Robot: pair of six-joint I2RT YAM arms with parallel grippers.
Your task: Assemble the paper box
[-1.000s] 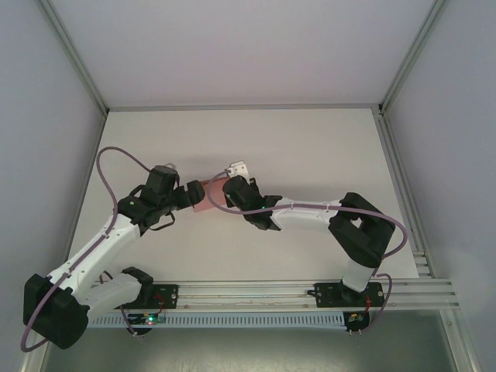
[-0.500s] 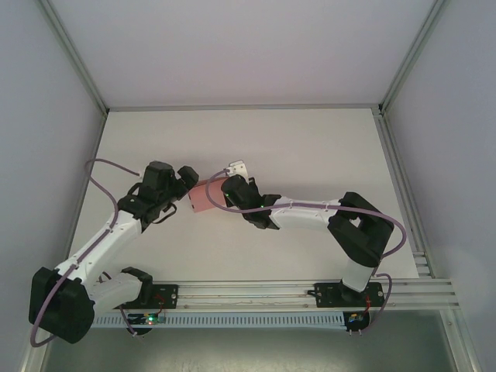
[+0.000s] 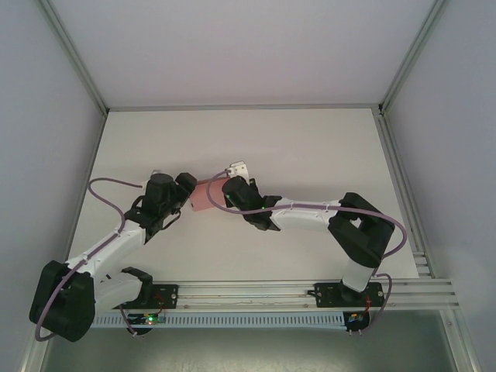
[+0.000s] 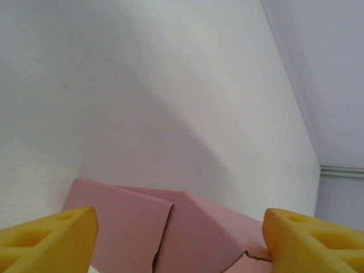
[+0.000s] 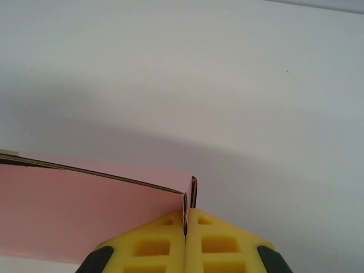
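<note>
You see the pink paper box [image 3: 203, 197] between the arms. Your right end effector [image 5: 186, 223] is clamped on its card edge. Your left end effector [image 4: 181, 230] straddles it, jaws apart.

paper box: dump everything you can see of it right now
The paper box is plain pink thin card, matte, partly folded. The left wrist view shows angled panels meeting at creases, with dark cut slits between flaps. It lies between the two grippers. The right gripper is shut on one thin edge, where two card layers show. The left gripper is open and straddles the card; contact there cannot be told.
</note>
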